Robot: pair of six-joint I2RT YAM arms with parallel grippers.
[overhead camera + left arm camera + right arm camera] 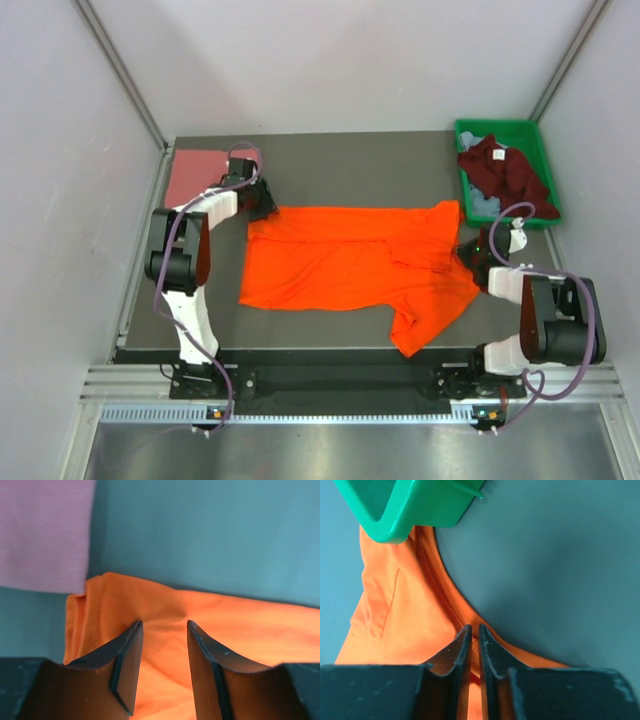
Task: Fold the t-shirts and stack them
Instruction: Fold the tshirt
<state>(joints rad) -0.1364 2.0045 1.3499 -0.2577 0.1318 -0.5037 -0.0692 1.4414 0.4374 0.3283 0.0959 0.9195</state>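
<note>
Currently orange t-shirt [350, 265] lies spread flat mid-table. Elbow bent, the left arm reaches from the near edge, left gripper [164, 626] low over the shirt's far-left corner, fingers apart. The right arm is folded tight by the right edge, right gripper [471, 630] pinched together on the shirt's edge near the green bin [415, 510].

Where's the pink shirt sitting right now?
In the top view the pink shirt lies folded flat at the far left corner of the table, just beyond the left gripper and the orange shirt's left end.
</note>
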